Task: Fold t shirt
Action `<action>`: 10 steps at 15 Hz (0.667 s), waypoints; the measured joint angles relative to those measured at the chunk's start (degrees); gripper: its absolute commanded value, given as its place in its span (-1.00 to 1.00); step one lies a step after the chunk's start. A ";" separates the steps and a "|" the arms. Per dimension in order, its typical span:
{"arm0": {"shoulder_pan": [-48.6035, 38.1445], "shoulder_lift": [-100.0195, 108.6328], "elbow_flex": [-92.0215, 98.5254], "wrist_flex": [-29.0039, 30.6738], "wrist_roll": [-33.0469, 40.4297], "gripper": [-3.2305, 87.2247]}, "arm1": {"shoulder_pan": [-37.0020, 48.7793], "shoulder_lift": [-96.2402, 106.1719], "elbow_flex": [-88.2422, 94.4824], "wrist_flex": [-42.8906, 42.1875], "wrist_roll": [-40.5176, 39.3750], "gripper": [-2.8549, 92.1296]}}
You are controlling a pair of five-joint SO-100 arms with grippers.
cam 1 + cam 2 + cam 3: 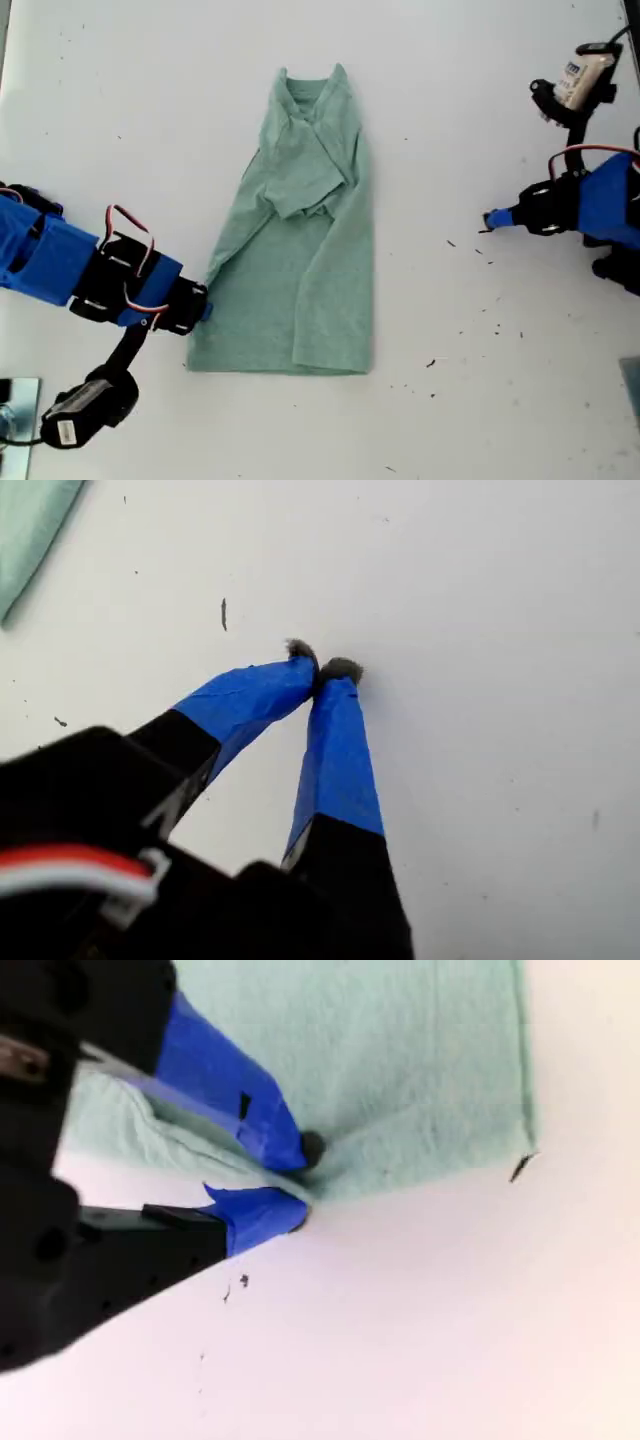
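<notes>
The pale sage-green t shirt (300, 280) lies partly folded lengthwise on the white table (480, 90), neck toward the exterior view's top, one sleeve lying across its chest. My second gripper (300, 1182), on the arm at the exterior view's left (203, 303), is shut on the t shirt's (400, 1060) side edge near the hem, one blue-taped finger (250, 1110) on top of the cloth. My first gripper (322, 670), on the arm at the exterior view's right (490, 220), is shut and empty over bare table. It stands well apart from the t shirt (30, 520).
Small dark specks (431, 363) dot the table on the exterior view's right of the shirt. A metal bracket (15, 420) shows at the exterior view's lower left corner. Both arms' blue bodies reach in from the exterior view's side edges.
</notes>
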 measured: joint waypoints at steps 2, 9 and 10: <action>0.00 1.76 0.00 0.09 0.00 -0.93 | 0.00 0.00 0.00 0.00 0.00 -0.89; -4.22 15.47 -11.07 16.70 1.49 -0.93 | 0.00 0.00 0.00 0.00 0.00 -0.89; -4.13 11.51 -15.47 16.17 2.90 -0.93 | 0.00 0.00 0.00 0.00 0.00 -0.89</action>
